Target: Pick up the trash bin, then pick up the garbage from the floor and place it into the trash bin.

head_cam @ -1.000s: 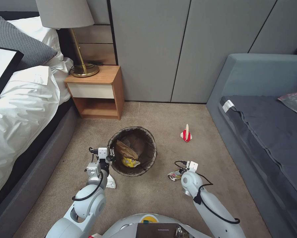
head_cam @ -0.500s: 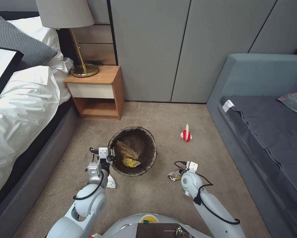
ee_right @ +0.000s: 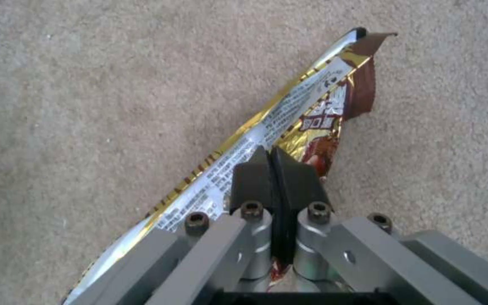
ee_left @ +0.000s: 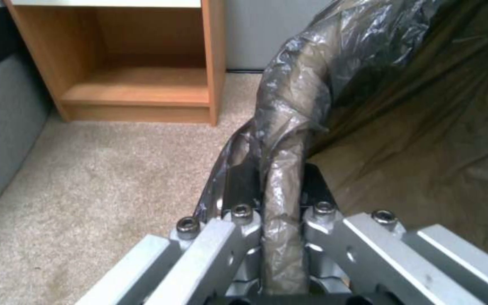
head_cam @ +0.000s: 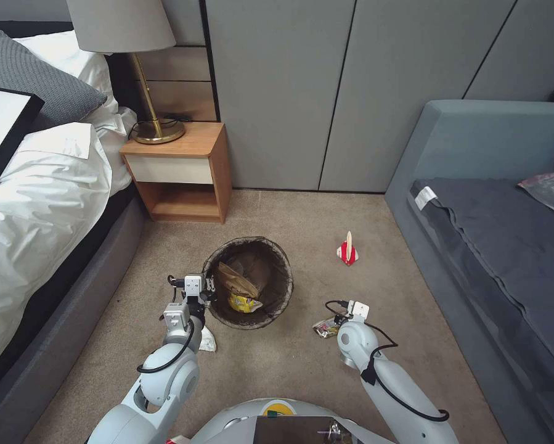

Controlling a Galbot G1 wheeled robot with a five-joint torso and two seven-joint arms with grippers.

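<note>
The trash bin (head_cam: 287,277) is held tilted off the floor (head_cam: 277,364), its dark bag folded over the rim, with a brown paper bag (head_cam: 235,279) and a yellow wrapper (head_cam: 244,302) inside. My left gripper (head_cam: 209,290) is shut on the bin's near-left rim; the left wrist view shows the bagged rim (ee_left: 289,127) pinched in that gripper (ee_left: 272,169). My right gripper (head_cam: 335,322) is low over the carpet, shut on a gold-brown snack wrapper (ee_right: 311,106), also seen from the head (head_cam: 325,328). A red-white carton (head_cam: 347,251) lies farther off. A crumpled tissue (head_cam: 206,340) lies by my left forearm.
A wooden nightstand (head_cam: 181,172) with a lamp (head_cam: 156,126) stands behind the bin. The bed (head_cam: 42,203) borders the carpet on the left and a grey sofa (head_cam: 492,234) on the right. Open carpet lies between bin and sofa.
</note>
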